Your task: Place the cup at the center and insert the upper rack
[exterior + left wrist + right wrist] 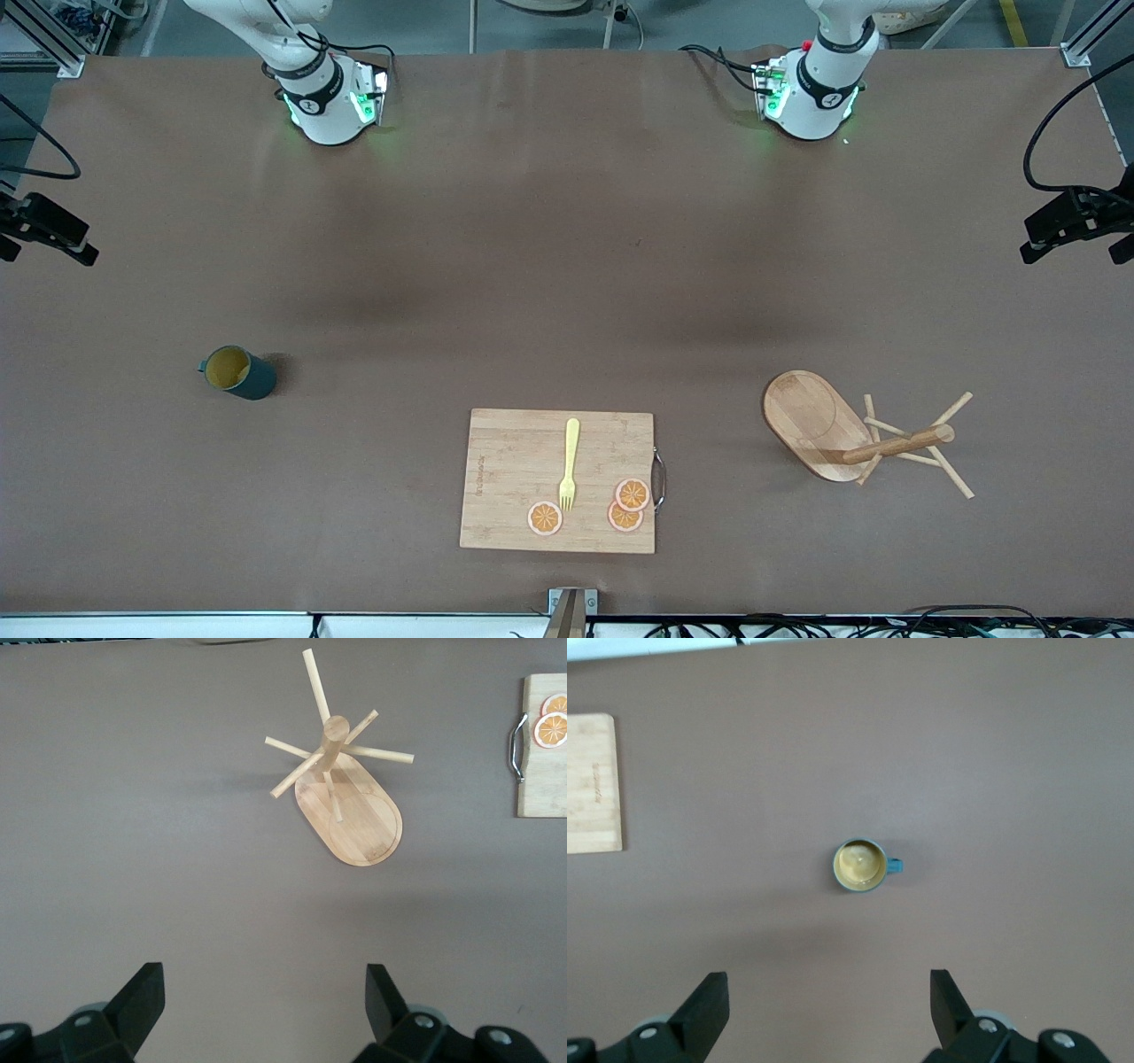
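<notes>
The cup [237, 372], dark teal with a mustard-yellow inside, stands upright on the brown table toward the right arm's end. It shows from above in the right wrist view [860, 865]. The upper rack [815, 424], a light wooden mug tree with an oval base, a pole and crossing pegs, stands toward the left arm's end. It also shows in the left wrist view [359, 819]. My left gripper [264, 970] is open and empty, high over bare table near the rack. My right gripper [828, 976] is open and empty, high over bare table near the cup. Both grippers show in the front view.
A rectangular wooden cutting board [505, 470] lies between cup and rack, nearer to the front camera. It carries a yellow fork [569, 462] and three orange slices [632, 494]. Its edge shows in both wrist views [542, 771] [592, 784].
</notes>
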You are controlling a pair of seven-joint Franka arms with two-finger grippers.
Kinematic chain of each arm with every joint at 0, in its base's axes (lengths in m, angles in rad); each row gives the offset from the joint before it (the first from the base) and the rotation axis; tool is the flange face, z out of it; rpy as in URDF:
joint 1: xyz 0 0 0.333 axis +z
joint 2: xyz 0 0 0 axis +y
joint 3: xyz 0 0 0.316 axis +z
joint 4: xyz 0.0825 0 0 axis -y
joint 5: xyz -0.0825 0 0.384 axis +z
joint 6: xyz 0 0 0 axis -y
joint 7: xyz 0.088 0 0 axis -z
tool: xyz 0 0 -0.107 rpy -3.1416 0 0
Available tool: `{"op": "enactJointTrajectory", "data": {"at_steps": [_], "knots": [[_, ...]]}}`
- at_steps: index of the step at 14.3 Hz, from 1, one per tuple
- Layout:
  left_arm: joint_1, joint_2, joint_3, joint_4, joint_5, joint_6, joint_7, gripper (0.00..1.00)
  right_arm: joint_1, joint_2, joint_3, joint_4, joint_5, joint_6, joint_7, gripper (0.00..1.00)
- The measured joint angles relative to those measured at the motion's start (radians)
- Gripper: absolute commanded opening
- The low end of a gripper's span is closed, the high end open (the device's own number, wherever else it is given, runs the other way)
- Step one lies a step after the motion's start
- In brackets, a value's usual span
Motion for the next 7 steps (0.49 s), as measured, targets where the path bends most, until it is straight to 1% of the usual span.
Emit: {"op": "enactJointTrajectory", "data": {"at_steps": [4, 7], "knots": [[0.0, 0.0, 0.0, 0.001, 0.0, 0.0, 0.0, 1.0, 0.027, 0.114, 0.012, -0.008, 0.0, 0.008, -0.001, 1.0], [-0.001, 0.0, 0.0, 0.001, 0.0, 0.0, 0.0, 1.0, 0.036, 0.255, 0.012, 0.002, 0.0, 0.057, -0.001, 1.0]]}}
